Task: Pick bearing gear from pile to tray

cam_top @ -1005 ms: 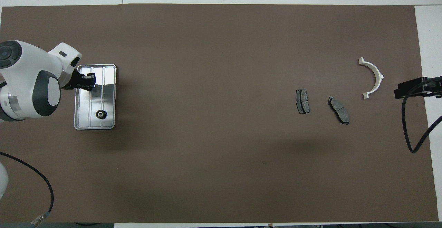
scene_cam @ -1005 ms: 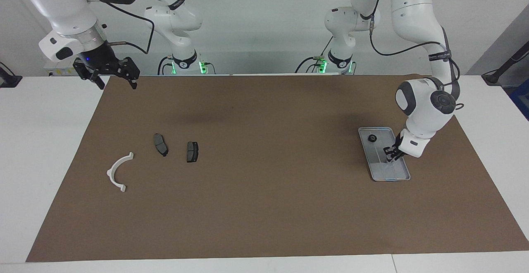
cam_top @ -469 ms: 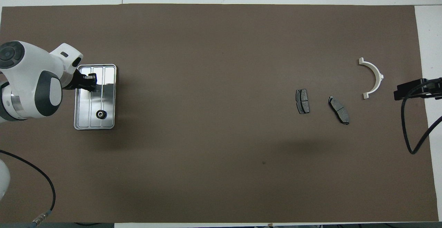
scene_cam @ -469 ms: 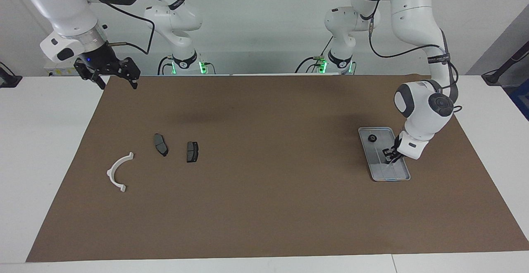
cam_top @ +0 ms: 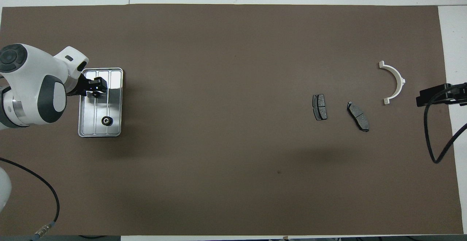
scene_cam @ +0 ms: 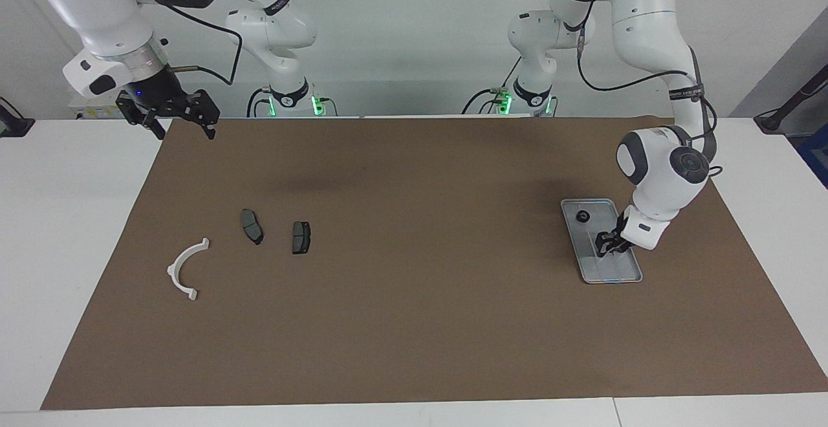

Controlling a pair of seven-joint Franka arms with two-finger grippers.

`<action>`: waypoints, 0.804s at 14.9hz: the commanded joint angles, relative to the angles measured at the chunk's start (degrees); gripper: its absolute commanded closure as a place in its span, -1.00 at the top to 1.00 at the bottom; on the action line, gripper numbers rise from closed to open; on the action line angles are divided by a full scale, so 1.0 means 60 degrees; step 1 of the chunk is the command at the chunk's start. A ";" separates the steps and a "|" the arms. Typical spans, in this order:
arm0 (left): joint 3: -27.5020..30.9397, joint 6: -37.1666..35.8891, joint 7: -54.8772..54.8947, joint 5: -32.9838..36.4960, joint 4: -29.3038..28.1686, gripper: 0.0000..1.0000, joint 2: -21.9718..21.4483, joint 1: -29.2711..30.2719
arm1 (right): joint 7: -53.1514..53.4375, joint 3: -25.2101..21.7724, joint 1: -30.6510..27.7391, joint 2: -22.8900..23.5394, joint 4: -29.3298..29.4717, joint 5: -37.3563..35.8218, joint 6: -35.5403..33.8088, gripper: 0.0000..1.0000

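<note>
Overhead view: shows one small black round bearing gear (cam_top: 106,121) lying flat in the flat rectangular silver-grey metal tray (cam_top: 82,133), at the tray's end nearer the robots. Counts as delivered.

Shows a second small dark round piece (cam_top: 95,94) right under the left gripper (cam_top: 95,87), low over the tray's middle. Looks like another gear. Cannot tell whether the left gripper grips it or has let it go.

Toward the bench's right-arm end, finds only a white plastic half-ring bracket (scene_cam: 173,266) and two dark grey brake pads (scene_cam: 251,226), apart from one another. Shows no black rings among them, so probably leaves little to do beyond lifting clear.

As to orientation: lies with its round face and centre hole up, so has no long axis and points nowhere along the bench. Tray's long axis runs from the robots' edge of the bench toward the edge farthest from them.

Right gripper (scene_cam: 183,131): waits with jaws wide apart and empty, above the middle of the brown mat's edge at the right arm's end.
</note>
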 commanded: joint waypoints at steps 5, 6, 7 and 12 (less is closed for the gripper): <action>-0.0074 -0.1880 0.0103 0.0184 0.0529 0.39 -0.1098 0.0106 | -0.0230 0.0085 -0.0133 -0.0314 -0.0393 0.0065 0.0170 1.00; -0.0074 -0.2217 0.0103 0.0184 0.0529 0.44 -0.1421 0.0106 | -0.0230 0.0085 -0.0133 -0.0314 -0.0379 0.0065 0.0170 1.00; -0.0074 -0.2626 0.0117 0.0184 0.0529 0.51 -0.1772 0.0106 | -0.0230 0.0085 -0.0148 -0.0314 -0.0379 0.0065 0.0170 1.00; -0.0103 -0.4836 0.0103 0.0126 0.1199 1.00 -0.2785 -0.0026 | -0.0230 0.0085 -0.0133 -0.0314 -0.0379 0.0079 0.0170 1.00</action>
